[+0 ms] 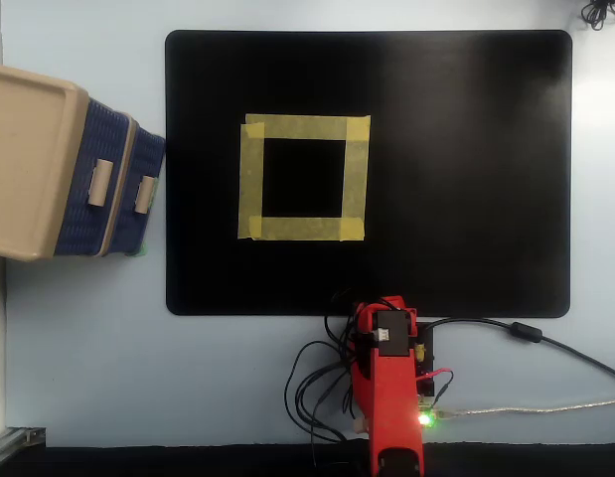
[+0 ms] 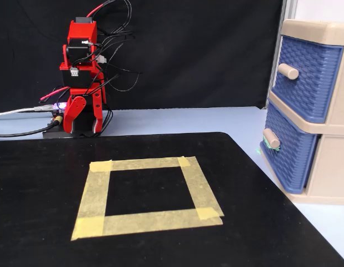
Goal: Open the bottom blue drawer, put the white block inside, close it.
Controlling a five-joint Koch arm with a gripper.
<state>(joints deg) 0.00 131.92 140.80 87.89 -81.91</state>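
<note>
Bottom blue drawer (image 2: 288, 158) sits shut in the beige cabinet (image 2: 333, 167) at the right of the fixed view, its small beige handle (image 2: 270, 139) sticking out toward the black mat (image 2: 44, 194), with the matching upper blue drawer (image 2: 308, 75) closed above it. No white block shows in either view; it may already be inside, or simply hidden, and I cannot say which. The red arm (image 2: 81, 72) is folded upright over its base at the far edge of the mat, and in the overhead view it lies tucked back along the bottom edge, well apart from the cabinet at the left. Its gripper is clearly visible in the fixed view, pointing down, and the jaws stand open and hold nothing. If the drawer is to be opened, the sound approach would be to come across the yellow tape square (image 2: 146, 192) low and level with the lower handle, straddle it with the jaws, and pull straight outward so the light cabinet does not slide or tip.
</note>
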